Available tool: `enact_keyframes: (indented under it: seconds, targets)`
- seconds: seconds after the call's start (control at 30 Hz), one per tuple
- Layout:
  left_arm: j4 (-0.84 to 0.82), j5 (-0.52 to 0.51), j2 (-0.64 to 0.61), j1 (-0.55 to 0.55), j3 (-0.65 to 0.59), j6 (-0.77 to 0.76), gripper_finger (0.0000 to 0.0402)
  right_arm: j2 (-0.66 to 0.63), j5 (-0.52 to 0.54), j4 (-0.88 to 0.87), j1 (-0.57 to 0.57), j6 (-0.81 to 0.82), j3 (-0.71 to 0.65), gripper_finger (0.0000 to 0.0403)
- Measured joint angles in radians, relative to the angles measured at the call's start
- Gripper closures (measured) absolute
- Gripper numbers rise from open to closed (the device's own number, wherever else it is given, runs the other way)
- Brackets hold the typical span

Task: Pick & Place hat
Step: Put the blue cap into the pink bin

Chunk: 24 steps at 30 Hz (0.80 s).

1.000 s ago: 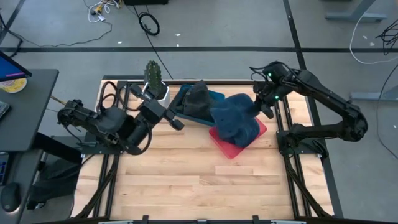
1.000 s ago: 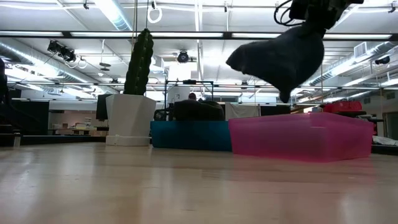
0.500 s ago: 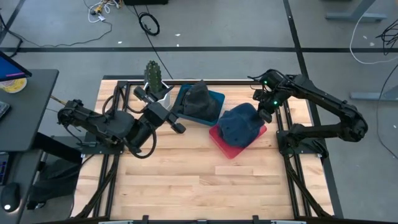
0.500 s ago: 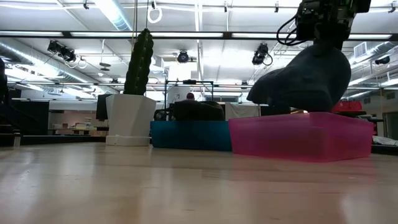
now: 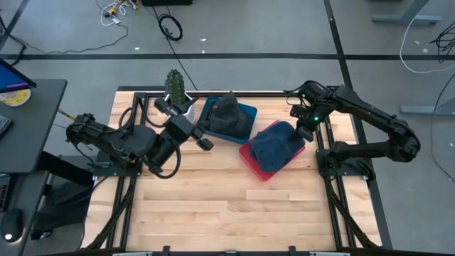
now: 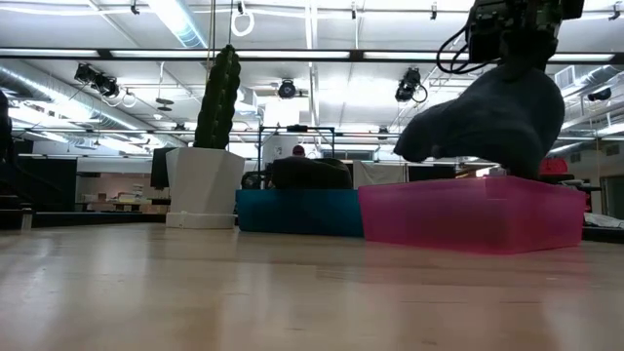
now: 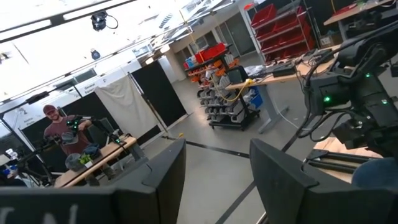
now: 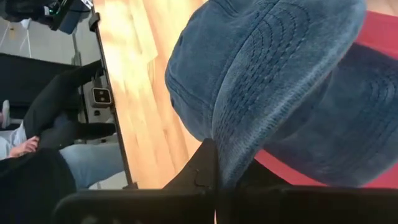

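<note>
Blue stitched corduroy hat [image 5: 276, 146], crumpled, hanging over red bin [image 5: 254, 165] on bench [image 5: 213, 199]. Right end effector [image 5: 304, 132] pinching its edge. Left end effector [image 5: 183, 121] spread near cactus [image 5: 174, 85].

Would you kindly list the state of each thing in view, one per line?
blue hat: held, being lowered toward the red bin
right gripper: shut on the blue hat
red bin: under the blue hat
teal bin: holding a dark hat
left gripper: open, empty
cactus: upright

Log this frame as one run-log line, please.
right hand: shut on blue hat | hat: over red bin | left hand: open, idle
</note>
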Motion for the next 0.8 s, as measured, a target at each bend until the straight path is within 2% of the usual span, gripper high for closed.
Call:
enact_keyframes:
  seconds: [0.37,0.8]
  targets:
    - [-0.002,0.001,0.0,0.0,0.0,-0.001,0.022,0.046,-0.029,-0.044,0.0,0.0,0.0,0.0399]
    - [-0.007,0.001,0.0,0.0,0.0,-0.019,0.022,0.168,-0.039,0.006,0.0,-0.006,0.0,0.0399]
